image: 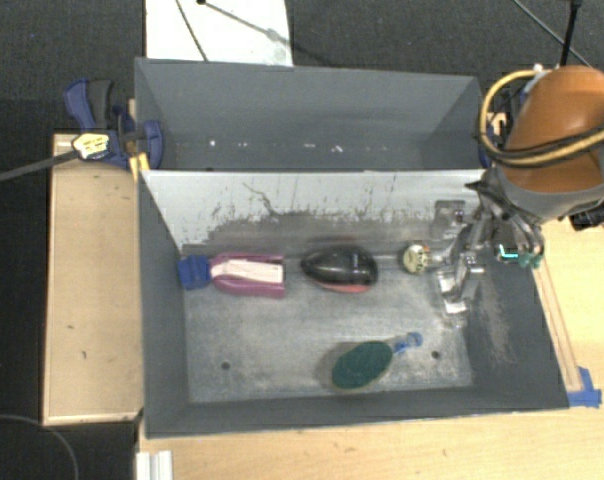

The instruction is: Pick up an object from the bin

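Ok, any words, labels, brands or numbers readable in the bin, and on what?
No text reads anywhere.
Pink bottle with blue cap: pale band, too blurred to read.
Black oval thing with red edge: no marking seen.
Green scrubber with blue handle: none.
Small pale round thing by the gripper: too small to tell.

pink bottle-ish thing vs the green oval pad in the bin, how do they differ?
Colour: the pink thing is pink and purple; the green pad is dark green. Shape: the pink thing is blocky, the green pad oval. Place: the pink thing lies at the view's rear left, the green pad at the front middle. Both lie flat and have a blue end.
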